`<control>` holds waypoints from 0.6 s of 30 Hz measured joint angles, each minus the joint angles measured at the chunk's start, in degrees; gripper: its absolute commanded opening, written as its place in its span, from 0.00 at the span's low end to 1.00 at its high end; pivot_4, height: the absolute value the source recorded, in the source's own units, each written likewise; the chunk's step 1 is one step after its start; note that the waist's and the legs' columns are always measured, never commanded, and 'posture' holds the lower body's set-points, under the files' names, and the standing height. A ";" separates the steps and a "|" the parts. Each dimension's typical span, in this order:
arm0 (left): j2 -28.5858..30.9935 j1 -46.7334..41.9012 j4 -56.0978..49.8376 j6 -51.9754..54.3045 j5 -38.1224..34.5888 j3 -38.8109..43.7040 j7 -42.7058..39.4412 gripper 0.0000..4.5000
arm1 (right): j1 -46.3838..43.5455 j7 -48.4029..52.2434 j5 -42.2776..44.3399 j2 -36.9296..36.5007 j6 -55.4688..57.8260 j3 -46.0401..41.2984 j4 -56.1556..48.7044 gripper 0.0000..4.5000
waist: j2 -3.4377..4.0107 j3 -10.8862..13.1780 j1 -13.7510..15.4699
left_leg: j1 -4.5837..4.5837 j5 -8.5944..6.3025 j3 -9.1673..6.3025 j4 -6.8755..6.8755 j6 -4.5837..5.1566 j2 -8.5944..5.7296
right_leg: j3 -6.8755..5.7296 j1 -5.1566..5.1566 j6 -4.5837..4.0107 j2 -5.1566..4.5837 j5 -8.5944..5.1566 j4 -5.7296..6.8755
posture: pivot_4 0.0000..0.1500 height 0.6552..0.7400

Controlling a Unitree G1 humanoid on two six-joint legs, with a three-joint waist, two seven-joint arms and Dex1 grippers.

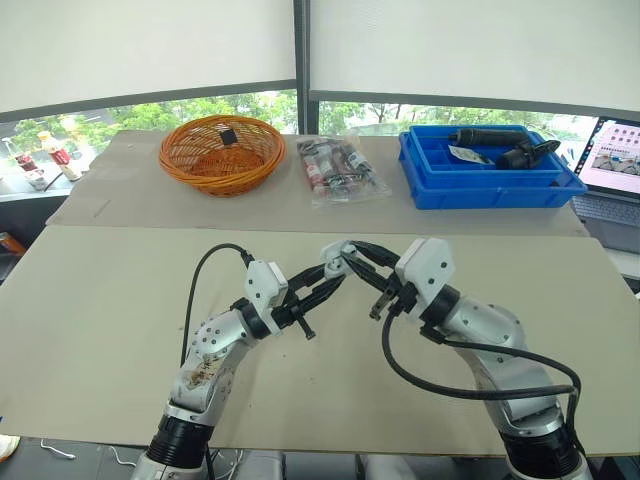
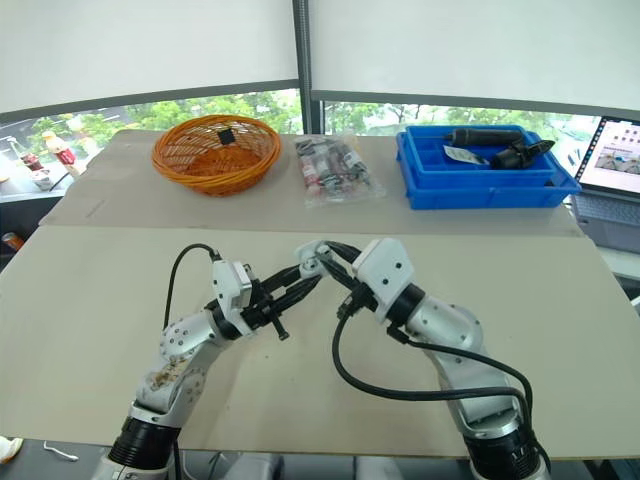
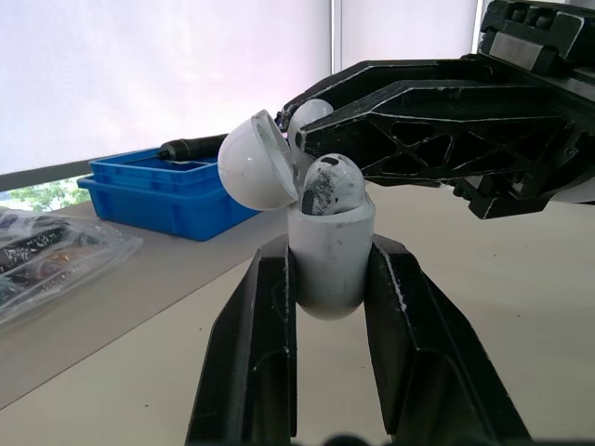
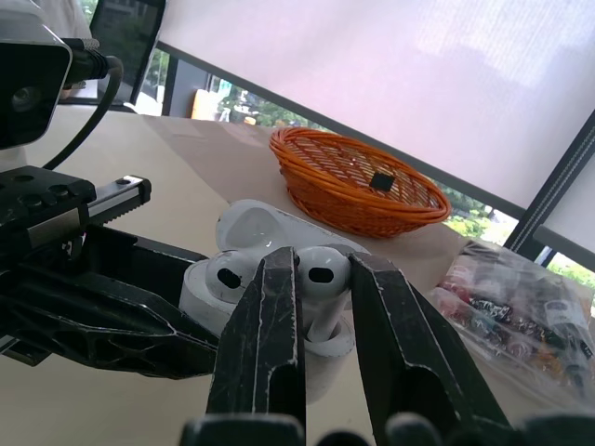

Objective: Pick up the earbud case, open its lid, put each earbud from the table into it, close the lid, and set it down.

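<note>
1. Right gripper (image 4: 323, 279) is pinched narrow on an earbud (image 4: 321, 265), right at the open top of the case (image 3: 327, 251).
2. Left gripper (image 1: 322, 285) clamps the case body, lid (image 3: 256, 163) flipped back, up over mid-table (image 1: 100, 330).
3. A second earbud (image 3: 333, 186) sits in the case.
4. Beyond: basket (image 1: 221, 153) at eleven o'clock, plastic bag (image 1: 340, 170) at twelve, blue bin (image 1: 487, 170) at one.

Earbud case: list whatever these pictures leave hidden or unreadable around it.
Eye views: the earbud case is too small, covered by the left gripper and right gripper; its contents are indistinguishable.
Left wrist view: the right gripper hides most of the held earbud.
Right wrist view: its fingers hide whether that earbud's stem sits in its socket.
</note>
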 measured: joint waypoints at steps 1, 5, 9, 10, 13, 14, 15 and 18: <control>0.00 0.00 0.00 0.01 0.00 0.00 -0.01 0.11 | 0.06 0.06 -0.46 -0.23 -0.66 0.27 0.20 0.08 | 0.00 0.00 0.00 | 0.00 0.00 0.00 0.00 0.00 0.00 | 0.00 0.00 0.00 0.00 0.00 0.00 | 1.00 0.86; 0.02 0.00 0.00 0.18 0.00 0.00 -0.11 0.11 | 0.53 0.35 -1.54 -0.63 -2.08 0.76 0.39 0.19 | 0.00 0.00 0.00 | 0.00 0.00 0.00 0.00 0.00 0.00 | 0.00 0.00 0.00 0.00 0.00 0.00 | 1.00 0.86; 0.15 0.01 0.01 0.20 0.02 0.14 -0.48 0.11 | 1.50 0.09 -0.40 -0.06 -1.69 -0.30 0.34 0.54 | 0.00 0.00 0.01 | 0.00 0.00 0.00 0.00 0.00 0.00 | 0.00 0.00 0.00 0.00 0.00 0.00 | 1.00 0.86; 0.28 0.01 0.01 0.20 0.02 0.21 -0.54 0.11 | 1.62 0.09 0.14 -0.08 -1.05 -0.66 0.27 0.61 | 0.00 0.00 0.01 | 0.00 0.00 0.00 0.00 0.00 0.00 | 0.00 0.00 0.00 0.00 0.00 0.00 | 1.00 0.86; 0.15 -0.05 -0.02 0.20 -0.04 0.40 -0.70 0.11 | 2.16 1.20 5.10 -1.85 4.93 -3.06 -3.10 0.62 | 0.00 0.01 0.12 | -0.04 0.00 0.00 0.00 0.00 0.00 | 0.01 0.00 0.00 -0.01 0.00 -0.02 | 1.00 0.86; 0.09 -0.07 -0.01 0.19 -0.06 0.31 -0.93 0.11 | 2.21 1.70 7.10 -3.03 7.04 -4.36 -4.60 0.62 | 0.00 0.01 0.23 | -0.06 0.00 -0.02 0.00 0.00 -0.01 | -0.01 0.00 0.00 -0.01 0.00 -0.04 | 1.00 0.86; 0.27 -0.16 0.09 0.22 -0.10 0.31 -1.25 0.11 | 2.27 2.29 9.67 -4.59 9.66 -6.73 -6.44 0.62 | 0.00 0.01 0.32 | -0.06 0.00 -0.02 0.00 0.00 -0.01 | -0.01 0.02 0.00 -0.01 0.00 -0.06 | 1.00 0.86; 1.44 -1.22 1.14 1.28 -1.40 0.36 -3.84 0.11 | 2.03 3.70 18.07 -11.13 17.65 -15.95 -10.13 0.62 | 0.01 0.01 0.44 | -0.04 0.00 -0.02 0.00 0.00 -0.02 | -0.02 0.05 0.00 -0.02 0.00 -0.07 | 1.00 0.86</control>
